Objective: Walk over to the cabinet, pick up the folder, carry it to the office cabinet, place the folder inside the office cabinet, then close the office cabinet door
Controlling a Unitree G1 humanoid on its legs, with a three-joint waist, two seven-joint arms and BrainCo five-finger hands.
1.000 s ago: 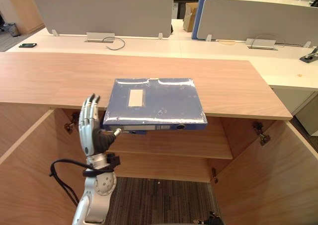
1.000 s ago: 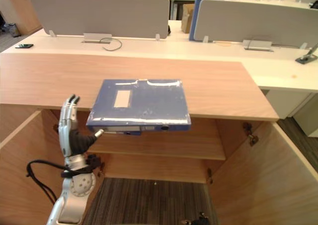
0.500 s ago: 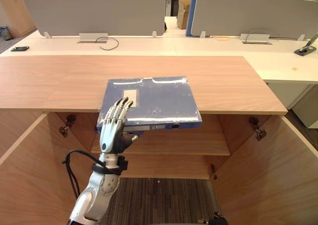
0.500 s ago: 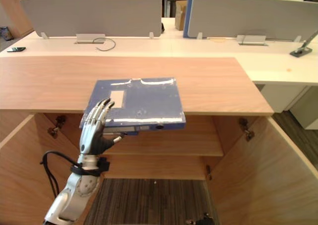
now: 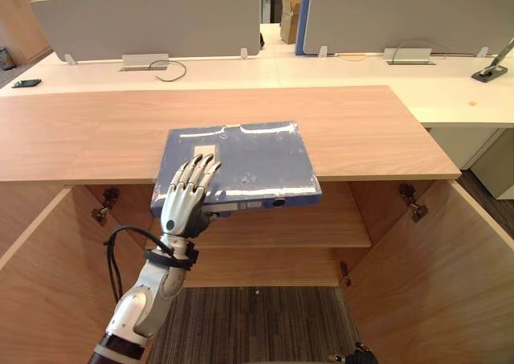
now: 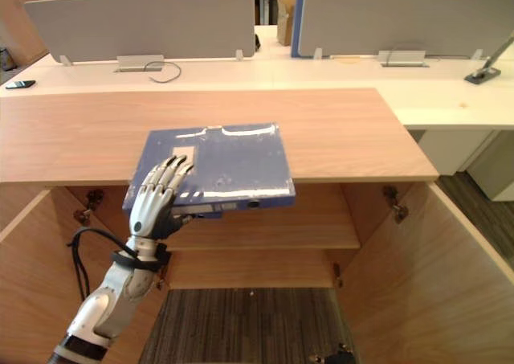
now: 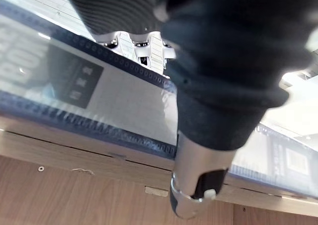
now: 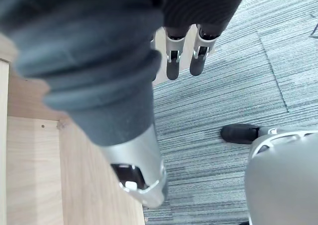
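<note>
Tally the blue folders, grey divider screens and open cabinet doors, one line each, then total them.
Blue folder: 1
Grey divider screens: 2
Open cabinet doors: 2
Total: 5

Left arm (image 5: 143,304): silver-grey shell in rounded segments, dark cuff at the lower end, black band at the wrist.
Left hand (image 5: 181,211): dark palm block; slim silver fingers (image 5: 195,177) with dark tips.
Close up: dark ribbed cover (image 7: 218,61); silver thumb (image 7: 195,183) with a dark pad and a small pale stud.
Right hand (image 8: 141,165): same ribbed cover, silver thumb, dark-tipped fingers.
</note>
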